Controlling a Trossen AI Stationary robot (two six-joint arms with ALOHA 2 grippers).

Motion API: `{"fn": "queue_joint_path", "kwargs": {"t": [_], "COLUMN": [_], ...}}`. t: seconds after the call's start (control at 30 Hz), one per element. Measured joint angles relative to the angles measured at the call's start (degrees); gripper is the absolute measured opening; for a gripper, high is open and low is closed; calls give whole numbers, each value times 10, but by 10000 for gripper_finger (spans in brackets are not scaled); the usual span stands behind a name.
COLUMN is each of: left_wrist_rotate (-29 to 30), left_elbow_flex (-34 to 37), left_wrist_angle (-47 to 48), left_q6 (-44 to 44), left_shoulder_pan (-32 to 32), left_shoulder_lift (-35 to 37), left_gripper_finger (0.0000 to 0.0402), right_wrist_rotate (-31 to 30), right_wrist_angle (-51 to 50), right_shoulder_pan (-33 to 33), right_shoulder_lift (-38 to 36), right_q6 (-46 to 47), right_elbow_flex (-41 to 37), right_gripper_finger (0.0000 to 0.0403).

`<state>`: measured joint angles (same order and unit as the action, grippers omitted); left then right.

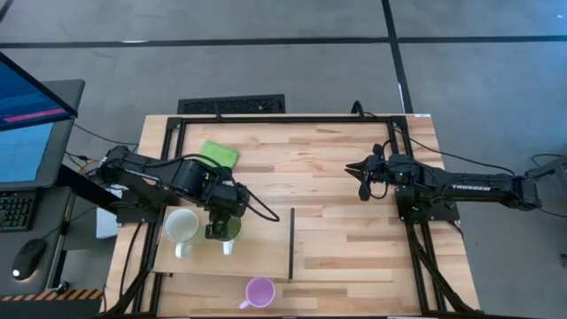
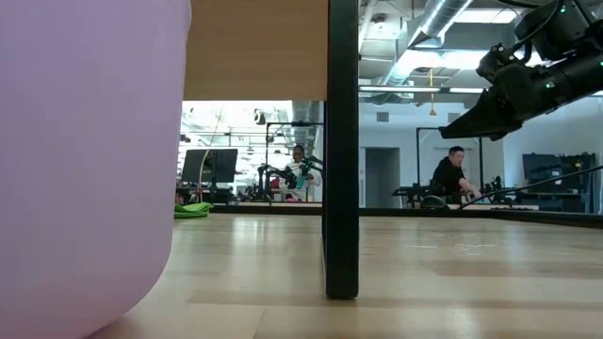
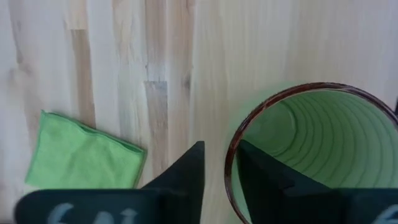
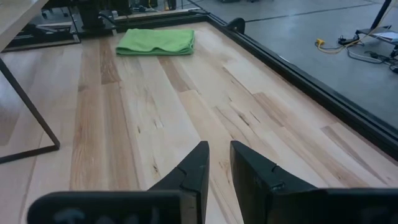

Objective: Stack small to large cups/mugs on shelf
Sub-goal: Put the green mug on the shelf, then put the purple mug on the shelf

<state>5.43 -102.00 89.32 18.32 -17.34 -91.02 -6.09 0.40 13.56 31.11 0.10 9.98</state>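
The green mug (image 1: 229, 229) is over the pale plywood shelf (image 1: 257, 257), next to the white mug (image 1: 182, 225), which stands upright on the shelf. My left gripper (image 1: 219, 227) is above the green mug and partly open around its rim. The light purple mug (image 1: 260, 291) stands on the tabletop at the near edge, in front of the shelf, and fills the left of the low view (image 2: 85, 160). My right gripper (image 1: 363, 186) hangs partly open and empty above the right half of the table. My left gripper has let go of the green mug's rim (image 3: 231, 163), with one finger (image 3: 264, 180) inside the mug and one (image 3: 186, 180) outside. The fingers come from above, pointing down. The mug is upright, mouth up; whether its base rests on the shelf, I cannot tell.
A folded green cloth (image 1: 220, 153) lies on the tabletop behind the shelf. The shelf has a dark strip (image 1: 291, 244) along its right edge and a black leg (image 2: 341, 151). People sit in the room beyond the table (image 2: 452, 174).
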Motion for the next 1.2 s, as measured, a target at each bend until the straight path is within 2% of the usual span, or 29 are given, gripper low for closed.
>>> {"fn": "queue_joint_path", "kwargs": {"t": [0.23,0.4,0.67,0.87,1.07,1.2], "left_wrist_rotate": [13,-9,-26,-27,-31,25], "left_elbow_flex": [0,0,-3,-38,-66,-69], "left_wrist_angle": [0,1,6,7,7,6], "left_q6": [-3,6,10,12,9,19], "left_shoulder_pan": [0,0,0,0,0,-3], "left_shoulder_lift": [0,0,0,1,33,76], "left_gripper_finger": [154,186,192,192,192,192], "right_wrist_rotate": [0,0,0,0,0,0], "right_wrist_angle": [0,0,0,0,0,0], "right_shoulder_pan": [0,0,0,0,0,0], "right_shoulder_lift": [0,0,0,0,0,0], "right_q6": [0,0,0,0,0,0], "right_elbow_flex": [0,0,0,0,0,0], "right_gripper_finger": [87,87,87,87,87,87]}}
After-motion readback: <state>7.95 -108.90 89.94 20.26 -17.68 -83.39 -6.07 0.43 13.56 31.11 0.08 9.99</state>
